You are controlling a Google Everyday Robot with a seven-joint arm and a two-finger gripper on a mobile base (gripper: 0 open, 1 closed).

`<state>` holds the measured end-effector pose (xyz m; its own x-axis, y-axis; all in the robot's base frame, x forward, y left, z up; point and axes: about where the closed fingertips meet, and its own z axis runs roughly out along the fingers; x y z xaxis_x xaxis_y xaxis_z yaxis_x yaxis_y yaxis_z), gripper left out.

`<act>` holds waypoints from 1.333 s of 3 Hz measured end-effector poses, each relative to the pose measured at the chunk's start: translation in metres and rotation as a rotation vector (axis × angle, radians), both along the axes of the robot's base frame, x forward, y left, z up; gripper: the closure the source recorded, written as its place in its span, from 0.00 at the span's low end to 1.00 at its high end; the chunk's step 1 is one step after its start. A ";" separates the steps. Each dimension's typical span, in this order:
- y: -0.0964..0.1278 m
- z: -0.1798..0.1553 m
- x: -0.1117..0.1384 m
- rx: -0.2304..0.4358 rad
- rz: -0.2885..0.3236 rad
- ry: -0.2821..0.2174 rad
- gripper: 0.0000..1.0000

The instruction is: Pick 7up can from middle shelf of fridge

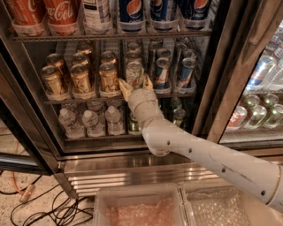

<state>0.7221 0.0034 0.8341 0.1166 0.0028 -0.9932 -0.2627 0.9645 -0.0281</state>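
The 7up can, whitish-silver with green lettering, stands at the front of the middle shelf of the fridge, between gold cans on its left and blue cans on its right. My gripper is at the can's lower part. Its tan fingers are spread, one on each side of the can. I cannot tell whether they touch it. The white arm reaches in from the lower right.
Gold-brown cans stand left of the 7up can and blue cans right of it. Soda cans fill the rack above and water bottles the rack below. A black door frame stands to the right. Clear bins sit in the foreground.
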 end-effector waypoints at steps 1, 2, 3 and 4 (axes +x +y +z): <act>-0.003 0.001 0.006 0.003 -0.012 -0.003 0.46; -0.005 0.001 0.007 0.002 -0.017 -0.002 0.69; -0.005 0.002 0.007 0.001 -0.017 -0.002 0.93; -0.002 0.015 0.002 0.002 -0.008 -0.031 1.00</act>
